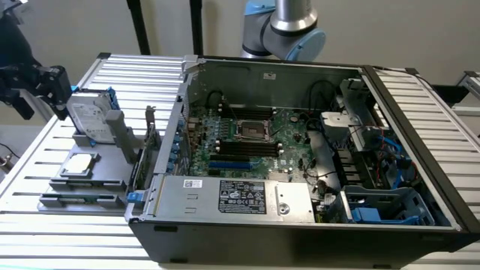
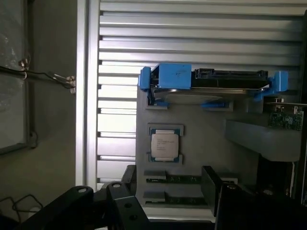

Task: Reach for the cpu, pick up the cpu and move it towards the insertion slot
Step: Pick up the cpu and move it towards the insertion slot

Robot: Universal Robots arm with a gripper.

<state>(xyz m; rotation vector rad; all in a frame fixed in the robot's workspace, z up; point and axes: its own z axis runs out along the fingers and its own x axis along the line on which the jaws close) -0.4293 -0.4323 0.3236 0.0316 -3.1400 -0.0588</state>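
Observation:
The cpu (image 1: 78, 164) (image 2: 165, 144) is a small square chip with a shiny silver top, lying flat in a recess of the grey holder (image 1: 90, 183) on the slatted table. It sits outside the computer case, at the exterior view's left. My gripper (image 1: 53, 89) (image 2: 170, 187) hangs above that holder, off the cpu and not touching it. Its dark fingers (image 2: 212, 184) stand wide apart with nothing between them. The insertion slot (image 1: 251, 128) is the silver-framed square socket on the motherboard inside the open case.
A silver hard drive (image 1: 89, 119) (image 2: 211, 85) with blue rails stands in the holder beside the cpu. Memory sticks (image 2: 175, 179) lie in the holder's other slots. The case wall (image 1: 176, 140) rises between holder and motherboard. A power supply (image 1: 232, 197) lies at the case front.

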